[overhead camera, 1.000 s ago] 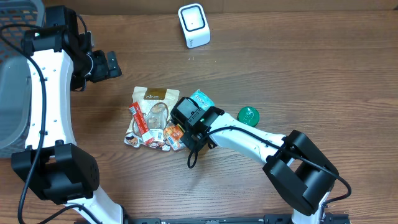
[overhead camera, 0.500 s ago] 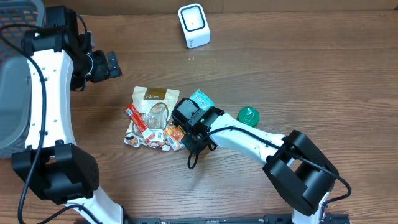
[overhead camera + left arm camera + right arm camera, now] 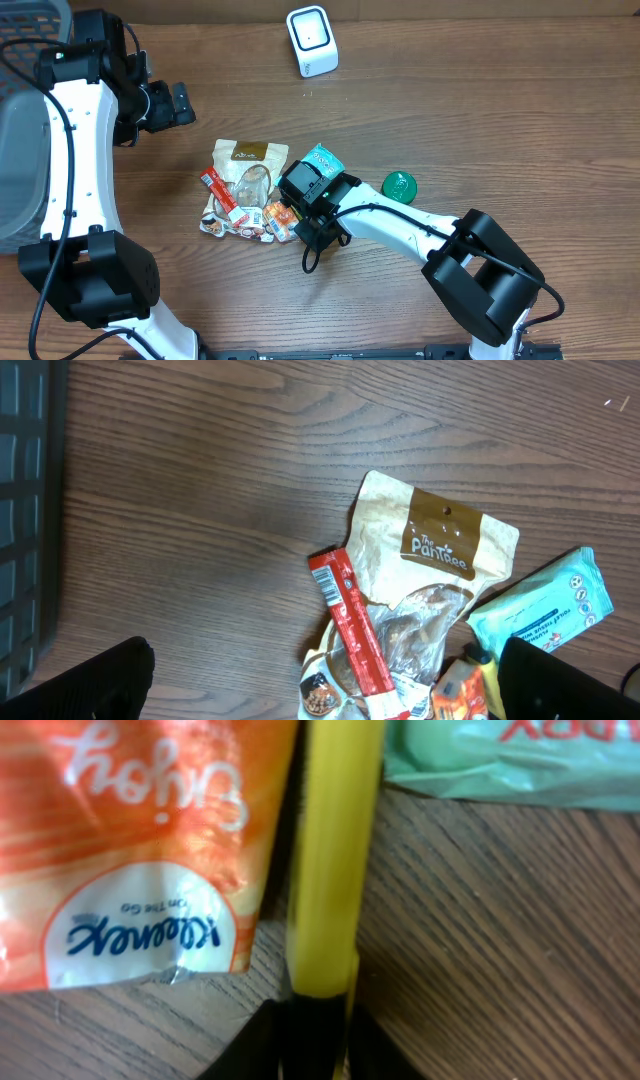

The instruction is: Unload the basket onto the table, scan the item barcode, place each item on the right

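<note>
Overhead, from the far left: a grey basket [image 3: 18, 150] sits at the edge of the view. My left gripper [image 3: 183, 102] hangs just beside it over the wooden table [image 3: 500, 100], its jaws spread wide with nothing between them. Next is the heap of goods. A red stick pack [image 3: 220, 192] lies across a tan Pantree pouch [image 3: 250, 155], and an orange Kleenex pack [image 3: 281, 214] comes after them. My right gripper [image 3: 318, 1038] sits at that pack's right edge, clamped on the end of a yellow stick [image 3: 330, 850]. The stick runs between the Kleenex pack and a teal packet [image 3: 325, 158]. The white barcode scanner [image 3: 312, 40] stands well apart, at the far side of the table. A round green cap [image 3: 399, 185] lies right of the heap.
</note>
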